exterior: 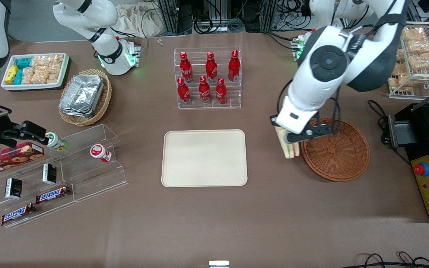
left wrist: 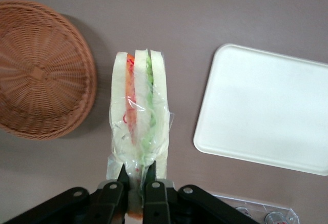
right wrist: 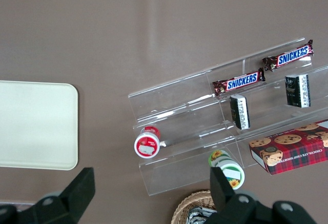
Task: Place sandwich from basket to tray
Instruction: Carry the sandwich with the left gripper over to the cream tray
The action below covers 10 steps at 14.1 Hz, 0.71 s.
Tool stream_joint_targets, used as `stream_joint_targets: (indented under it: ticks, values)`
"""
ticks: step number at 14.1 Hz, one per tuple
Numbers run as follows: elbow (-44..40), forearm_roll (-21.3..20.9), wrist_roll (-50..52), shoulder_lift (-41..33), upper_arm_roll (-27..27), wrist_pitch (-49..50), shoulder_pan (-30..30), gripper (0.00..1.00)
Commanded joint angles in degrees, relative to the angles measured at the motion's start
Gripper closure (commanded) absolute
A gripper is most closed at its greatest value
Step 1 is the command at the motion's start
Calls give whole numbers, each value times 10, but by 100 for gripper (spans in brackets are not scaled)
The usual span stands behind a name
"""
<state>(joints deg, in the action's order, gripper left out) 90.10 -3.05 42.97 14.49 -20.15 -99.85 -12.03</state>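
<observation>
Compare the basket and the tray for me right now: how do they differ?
The basket is round, reddish-brown woven wicker with raised sides; the tray is a flat, smooth, cream rectangle with rounded corners and a low rim. The basket sits toward the working arm's end; the tray lies mid-table. Both hold nothing: the gripper, shut on the sandwich, hangs over bare table between them.

Matte brown tabletop (exterior: 214, 223) under even overhead light, clear acrylic bottle rack (exterior: 209, 78) near its middle, tangled black cables (exterior: 237, 15) and metal framing above the rack at the table's edge, black control box (exterior: 428, 186) toward the working arm's end, white wire shelf (exterior: 421, 59) above it
</observation>
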Motion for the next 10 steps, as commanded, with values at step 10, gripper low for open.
stream_joint_targets:
  ticks: [10]
  values:
    - [-46, -31, 16, 216, 4, -213, -123, 91]
